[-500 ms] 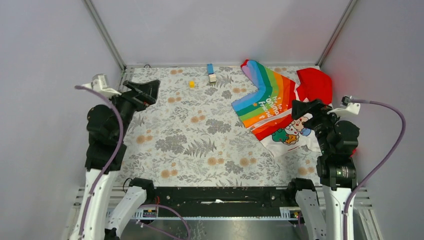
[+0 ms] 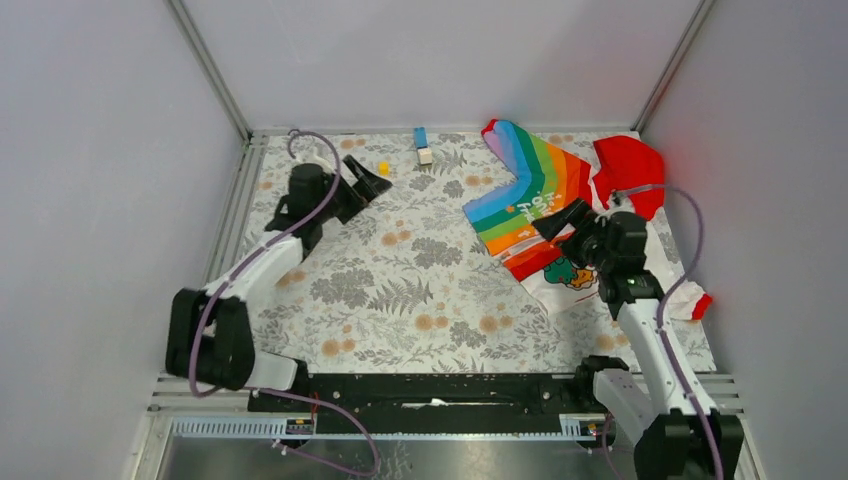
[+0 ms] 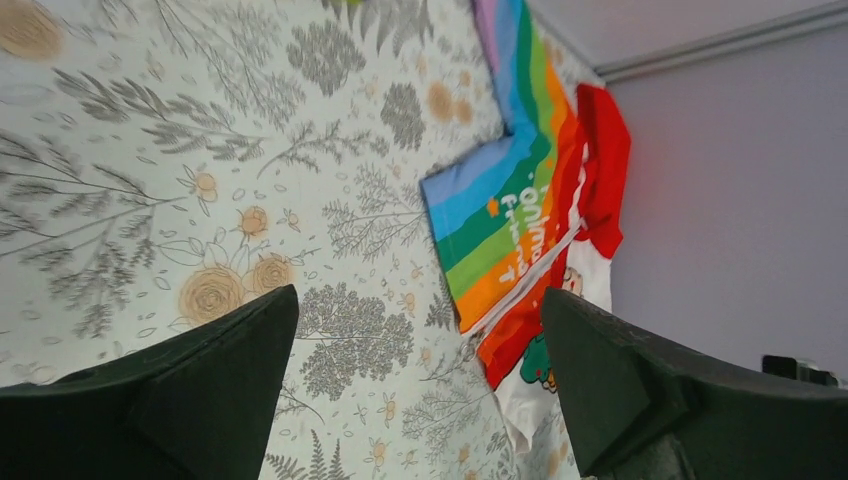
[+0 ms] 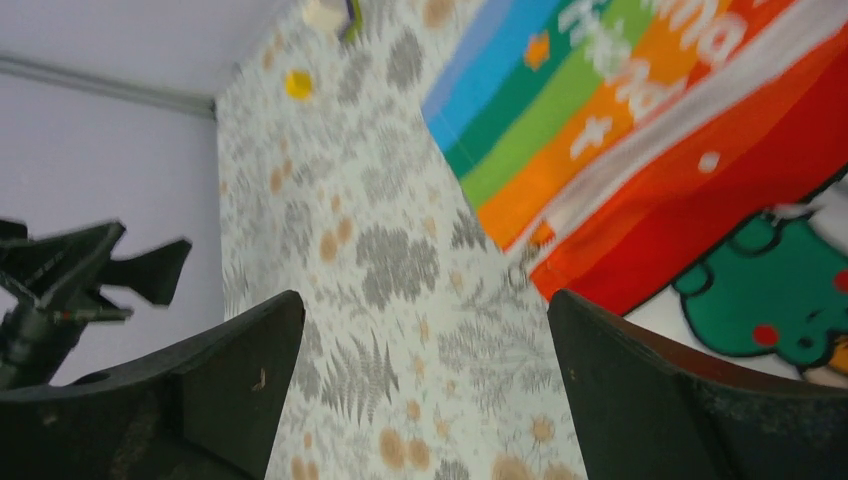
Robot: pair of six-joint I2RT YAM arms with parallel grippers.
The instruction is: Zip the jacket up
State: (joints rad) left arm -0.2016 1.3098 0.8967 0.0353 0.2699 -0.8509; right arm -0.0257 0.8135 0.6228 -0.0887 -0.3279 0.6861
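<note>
The jacket (image 2: pixel 535 195) lies crumpled at the far right of the table, rainbow panel up, red hood (image 2: pixel 632 165) behind it and a red cuff (image 2: pixel 702 304) near the right edge. It also shows in the left wrist view (image 3: pixel 510 215) and the right wrist view (image 4: pixel 640 130). My left gripper (image 2: pixel 372 180) is open and empty over the far left of the table, well apart from the jacket. My right gripper (image 2: pixel 562 222) is open and empty well above the jacket's rainbow panel near its lower edge.
A small yellow piece (image 2: pixel 383 168) lies beside the left gripper, and a blue and white block (image 2: pixel 422 146) lies at the back centre. The table carries a floral cloth (image 2: pixel 420 290). Grey walls close in the back and both sides.
Both arms have swung forward and down. The left gripper moved right toward the far centre; the right gripper moved left and down over the jacket's area. The jacket has not moved.
</note>
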